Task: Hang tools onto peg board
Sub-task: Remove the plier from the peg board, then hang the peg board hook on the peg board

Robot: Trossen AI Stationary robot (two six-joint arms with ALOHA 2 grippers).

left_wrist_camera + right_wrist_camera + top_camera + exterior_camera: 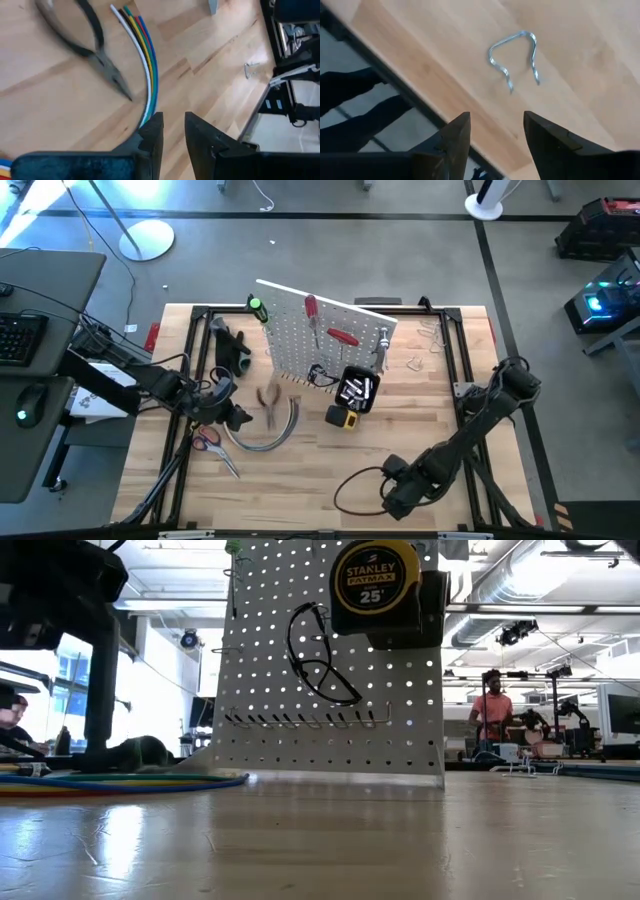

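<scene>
The white peg board (315, 335) leaned upright near the middle of the wooden table (320, 480), its face a regular grid of small round holes. Two red-handled screwdrivers (335, 330) hung on it, a green handle (257, 307) showed at its top corner, and a black bin (357, 388) sat at its lower edge with a yellow tape measure (345, 418) just beside it. The left gripper (172, 132) hovered over the bare wood, its dark blocky fingers a narrow gap apart and empty. Near it lay black-handled pliers (92, 47) with slim metal jaws and a curved, flat bundle of coloured cables (142, 60). Red-handled scissors (210, 442) lay close by. The right gripper (492, 132) stood partly open near the table's front edge, holding nothing, above a bent shiny wire clip (515, 57).
</scene>
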